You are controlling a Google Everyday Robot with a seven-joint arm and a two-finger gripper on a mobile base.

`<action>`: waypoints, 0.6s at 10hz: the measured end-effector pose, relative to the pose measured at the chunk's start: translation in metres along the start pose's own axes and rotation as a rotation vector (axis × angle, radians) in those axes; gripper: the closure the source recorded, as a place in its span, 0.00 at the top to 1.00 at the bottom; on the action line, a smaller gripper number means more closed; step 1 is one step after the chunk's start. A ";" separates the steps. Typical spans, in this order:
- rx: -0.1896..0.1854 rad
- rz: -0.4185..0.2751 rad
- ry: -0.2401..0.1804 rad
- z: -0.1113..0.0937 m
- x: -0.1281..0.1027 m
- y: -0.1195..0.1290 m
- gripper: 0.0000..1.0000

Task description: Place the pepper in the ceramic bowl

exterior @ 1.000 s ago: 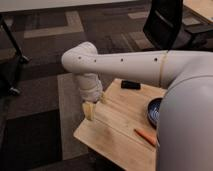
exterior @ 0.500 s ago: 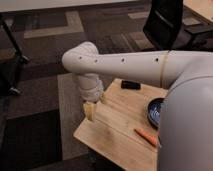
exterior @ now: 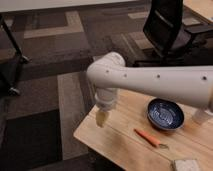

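Pepper (exterior: 148, 138) lies flat on the table (exterior: 117, 145), near the front edge about midway along, stem tip pointing right. Nothing is touching it.

Left to right:
- Gripper (exterior: 101, 118) hangs off the arm (exterior: 150, 80) by the table's left edge, pointing down and high over the wood. It doesn't touch it. Pincer is released, nothing in it.
- Pepper is well apart from the gripper, to its right and closer to the front edge.
- Bowl (exterior: 165, 114) sits behind and right of the pepper, near it but not touching, upright and empty.
- Cup (exterior: 202, 116) is toward the right edge just beside the bowl, partly under the arm.
- Pale block (exterior: 186, 164) is at the front edge, far right.
- Chair (exterior: 167, 30) stands on the floor behind the table.

Changed: the arm has swung. 0.5 s ago its big white link filled the right side and hid most of the bowl. Now it stretches across the back of the table and the whole bowl shows. The gripper has shifted a bit right from the left edge, toward the pepper. Pepper and bowl are in the same spots.

Meaning: this looks like step 1, the reach. The pepper is neither grasped nor placed, so the task is barely started. Next, the gripper probably has to travel right and forward until it is over the pepper, with the jaws across its slim body. Risk: the pepper lies low, so the fingers may scrape the wood or roll it away.
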 end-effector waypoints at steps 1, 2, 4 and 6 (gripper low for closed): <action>0.006 -0.003 -0.006 0.007 0.023 -0.001 0.65; 0.009 -0.012 0.000 0.014 0.044 -0.005 0.65; 0.007 -0.023 0.015 0.027 0.082 -0.014 0.65; 0.009 -0.018 0.020 0.030 0.090 -0.017 0.65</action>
